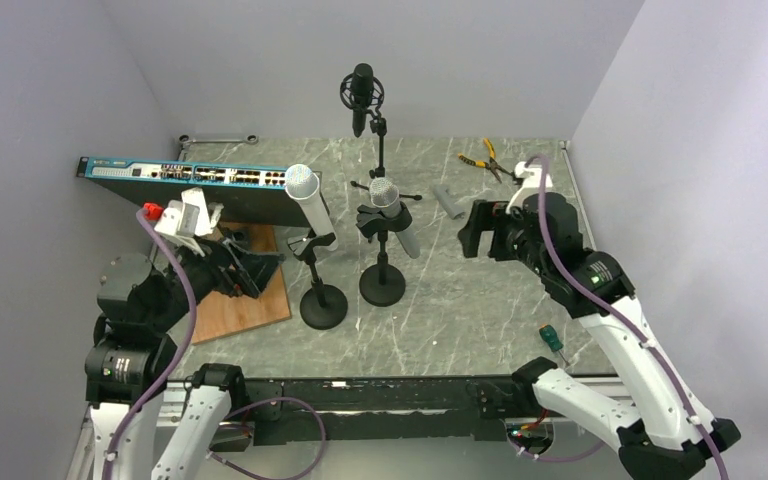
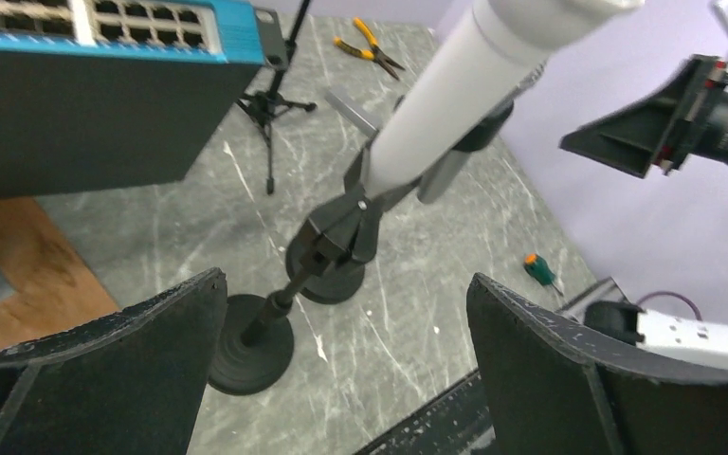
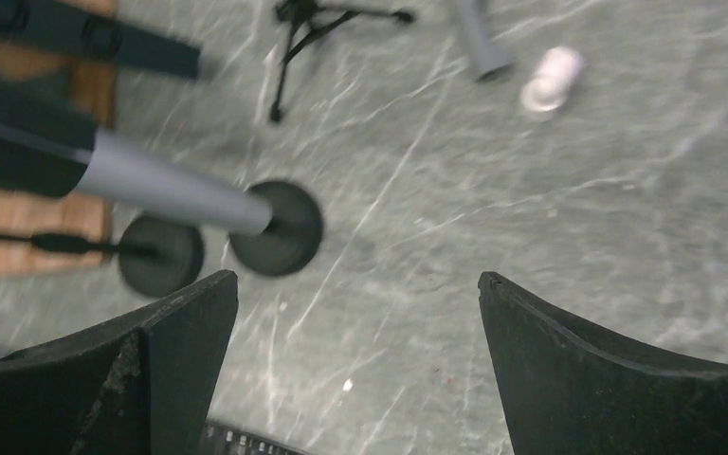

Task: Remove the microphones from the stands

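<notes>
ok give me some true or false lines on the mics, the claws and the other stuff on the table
1. The left claw and the right claw are both open and empty. True.
2. The white-bodied microphone with a silver mesh head lies flat on the grey marble table. False: it sits tilted in the clip of its black round-base stand.
3. The yellow-handled pliers lie toward the table's far right corner. True.
4. The blue network switch is on the right side of the table. False: it is on the left side.
</notes>
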